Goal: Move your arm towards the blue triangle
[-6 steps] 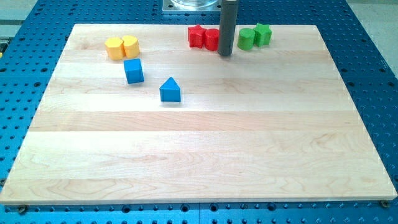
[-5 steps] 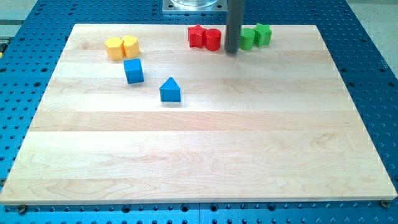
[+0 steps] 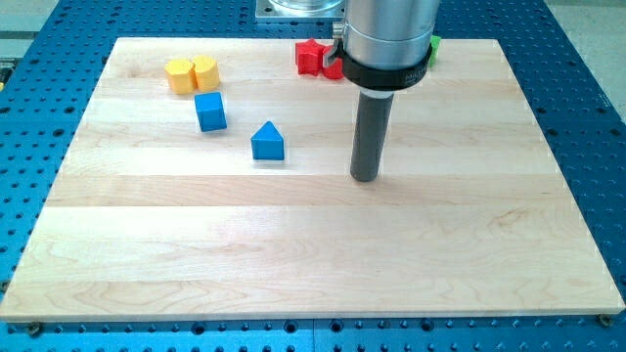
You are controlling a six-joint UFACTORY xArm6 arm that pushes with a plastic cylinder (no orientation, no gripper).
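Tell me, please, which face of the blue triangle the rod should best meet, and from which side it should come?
No gripping is possible, only contact. My tip stands to the view's right of the blue triangle, slightly lower, with bare board between. Probably best to come from the view's right onto its right-hand sloping side, low down.

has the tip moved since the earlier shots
Yes. My tip has come toward the view's bottom, away from the red blocks at the board's top edge, and now sits right of the blue triangle.
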